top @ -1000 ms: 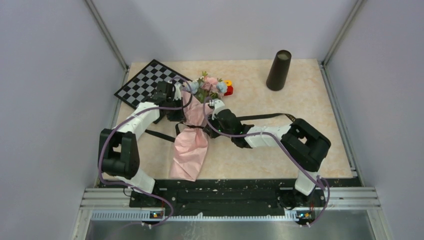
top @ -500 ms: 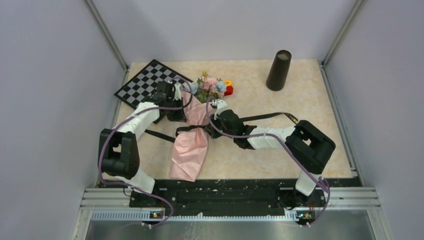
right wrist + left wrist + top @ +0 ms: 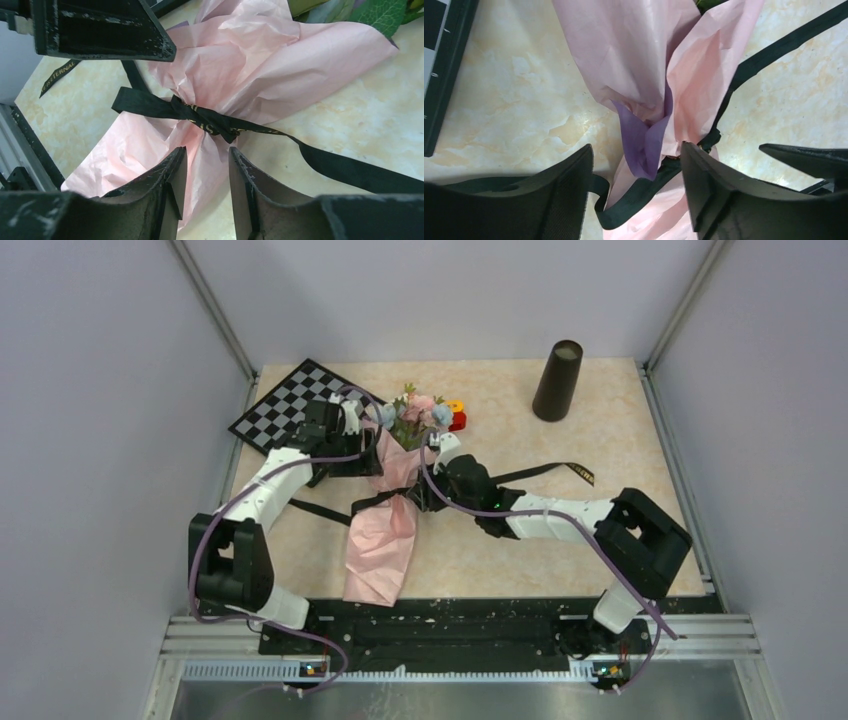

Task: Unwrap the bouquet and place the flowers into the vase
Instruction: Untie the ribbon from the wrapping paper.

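The table [image 3: 620, 440] carries the bouquet [image 3: 385, 520] lying flat, left of centre. Its narrow paper tail points toward the arm bases and its flowers [image 3: 420, 412] point toward the far edge. The vase [image 3: 557, 380] stands upright well apart, at the far right.

The paper cone looks light, soft and crinkly. It will likely crumple or tear rather than resist, and it should slide on the smooth table if pulled from one side only. The artificial stems are probably springy and light.

The black ribbon [image 3: 205, 120] cinches the cone at its waist (the knot sits on top, with loose tails trailing left and right). A loose tail seems the best place to pull, while the other tool pins the paper near the waist.

Both arms reach forward and low, flanking the bouquet, wrists angled down at it. The left tool [image 3: 635, 150] stands well open above the wrap where the lilac lining shows, gripping nothing. The right tool [image 3: 207, 151] is parted only narrowly, poised just short of the knot over the pink paper, with nothing visibly pinched.
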Action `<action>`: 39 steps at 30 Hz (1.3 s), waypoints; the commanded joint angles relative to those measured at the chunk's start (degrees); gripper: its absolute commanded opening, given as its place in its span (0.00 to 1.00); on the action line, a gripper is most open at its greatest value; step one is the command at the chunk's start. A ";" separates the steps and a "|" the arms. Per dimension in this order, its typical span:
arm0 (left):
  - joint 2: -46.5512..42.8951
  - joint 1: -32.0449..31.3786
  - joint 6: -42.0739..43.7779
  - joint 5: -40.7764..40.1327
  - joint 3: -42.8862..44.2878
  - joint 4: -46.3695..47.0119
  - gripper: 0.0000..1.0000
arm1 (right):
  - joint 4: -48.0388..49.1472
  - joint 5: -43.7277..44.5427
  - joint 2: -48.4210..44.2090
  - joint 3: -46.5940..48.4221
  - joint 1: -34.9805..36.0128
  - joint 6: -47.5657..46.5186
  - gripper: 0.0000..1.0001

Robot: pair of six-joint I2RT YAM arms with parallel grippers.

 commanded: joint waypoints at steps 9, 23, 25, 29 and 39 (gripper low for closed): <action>-12.72 0.17 3.43 -1.54 -2.49 4.37 0.99 | -2.76 -2.03 -6.19 0.01 -3.05 -4.88 0.52; -14.78 -0.35 4.17 1.52 -3.37 5.06 0.93 | -5.91 -11.89 0.88 7.70 -3.60 -7.94 0.42; -14.63 -0.48 4.11 1.61 -3.28 4.97 0.91 | -6.03 -12.33 2.27 9.09 -3.58 -7.94 0.40; -14.25 -0.73 4.03 1.56 -3.27 4.89 0.88 | -6.49 -13.11 5.04 11.33 -3.58 -8.29 0.36; -13.57 -1.10 4.12 1.53 -3.19 4.66 0.82 | -7.14 -12.96 8.59 14.38 -3.48 -8.78 0.31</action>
